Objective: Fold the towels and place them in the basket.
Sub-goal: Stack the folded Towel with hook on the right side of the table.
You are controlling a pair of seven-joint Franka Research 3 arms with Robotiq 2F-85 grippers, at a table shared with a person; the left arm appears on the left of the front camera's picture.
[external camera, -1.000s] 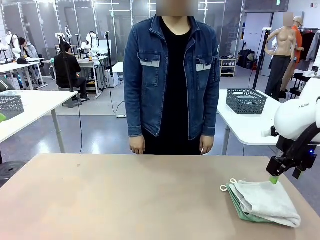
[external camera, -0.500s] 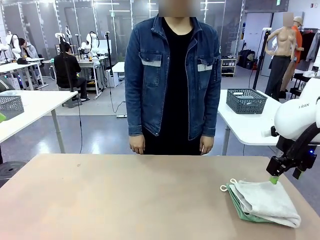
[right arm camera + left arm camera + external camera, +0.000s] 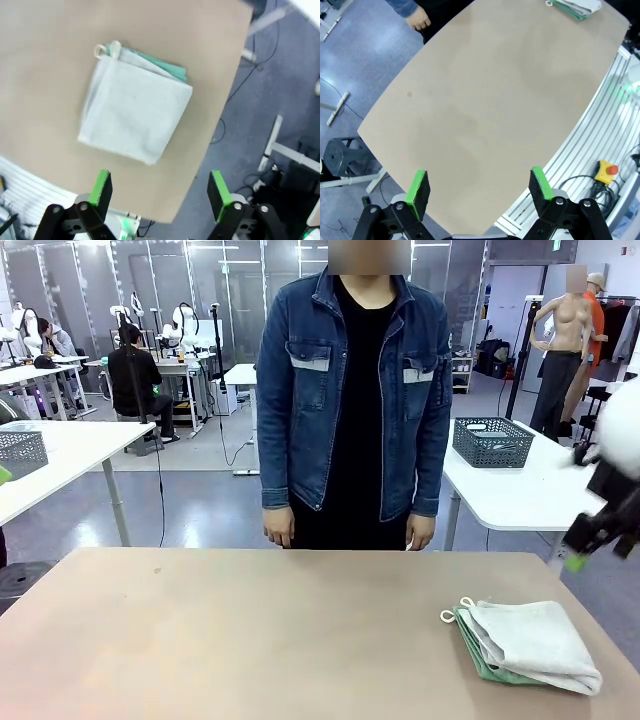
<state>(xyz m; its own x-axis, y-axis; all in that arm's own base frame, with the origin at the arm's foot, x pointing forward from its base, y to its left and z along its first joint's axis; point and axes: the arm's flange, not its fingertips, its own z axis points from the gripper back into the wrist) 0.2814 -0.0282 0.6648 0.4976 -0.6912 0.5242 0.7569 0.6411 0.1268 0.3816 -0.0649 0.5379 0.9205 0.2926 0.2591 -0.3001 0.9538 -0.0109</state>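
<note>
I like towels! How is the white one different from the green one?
The white towel lies on top; the green towel lies under it. The white shows nearly whole; the green peeks out along an edge. Both are folded, stacked on the table.

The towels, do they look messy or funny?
Slightly. The folded cream-white terry towel lies on the folded mint green terry towel near the beige table's right edge, but askew, so a green strip peeks out. Nothing looks spilled or damaged.
</note>
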